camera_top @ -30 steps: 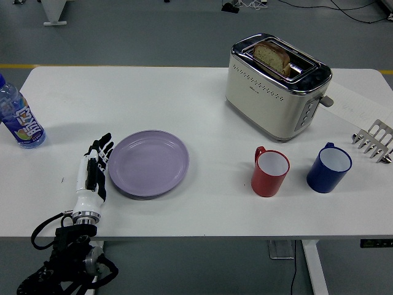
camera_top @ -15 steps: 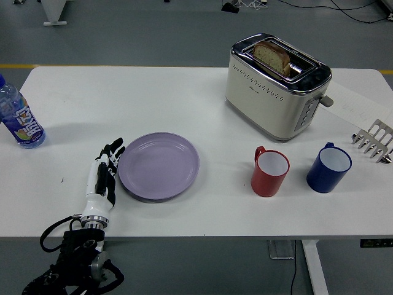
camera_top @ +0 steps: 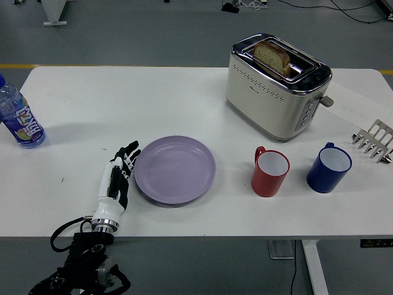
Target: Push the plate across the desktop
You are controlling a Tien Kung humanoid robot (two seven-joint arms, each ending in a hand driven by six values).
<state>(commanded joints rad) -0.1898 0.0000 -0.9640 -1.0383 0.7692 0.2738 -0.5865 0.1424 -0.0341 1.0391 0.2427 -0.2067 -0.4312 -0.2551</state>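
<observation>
The purple plate [camera_top: 175, 169] is seen lying flat near the middle of the white worktop [camera_top: 153, 98], with the left hand [camera_top: 118, 177] set against its left rim, fingers straight and extended, nothing grasped, evidently so that the plate is shoved sideways rather than lifted. To its right a strip of bare surface is left before the red mug [camera_top: 269, 172], while the toaster [camera_top: 277, 86] stands well behind.
</observation>
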